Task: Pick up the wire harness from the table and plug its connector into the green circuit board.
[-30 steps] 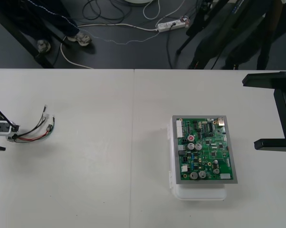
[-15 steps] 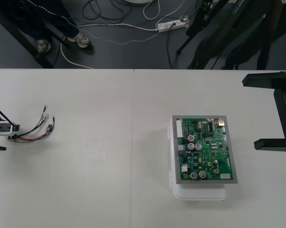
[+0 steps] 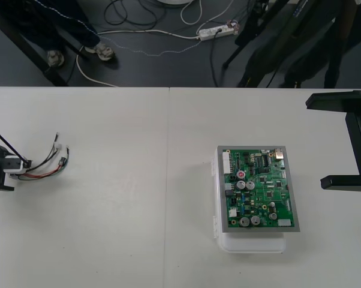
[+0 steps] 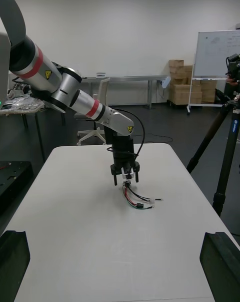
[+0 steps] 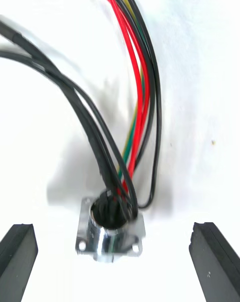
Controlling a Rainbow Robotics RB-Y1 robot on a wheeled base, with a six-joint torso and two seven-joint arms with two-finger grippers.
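We see the wire harness (image 3: 44, 165) lying flat on the worktop (image 3: 138, 228), close to its left edge. Its round metal socket (image 5: 110, 230) sits between the left jaws, which are spread wide. One black finger (image 5: 17, 262) stands on each side of the flange, and neither touches it. The red, black and green wires (image 5: 140, 97) run away from the jaws and fan out toward the middle of the worktop. In the right wrist view the left arm (image 4: 67, 92) reaches down over the harness's socket end.

The green circuit board (image 3: 258, 189) rests on its white base (image 3: 252, 243) on the right half, well apart from the harness, with bare worktop between them. The right jaws hang released at the right edge, their fingers (image 3: 339, 99) far apart, near the board's right side.

Broad open surface lies on the near and far sides of the harness, and the far edge meets dark floor (image 3: 168, 66).
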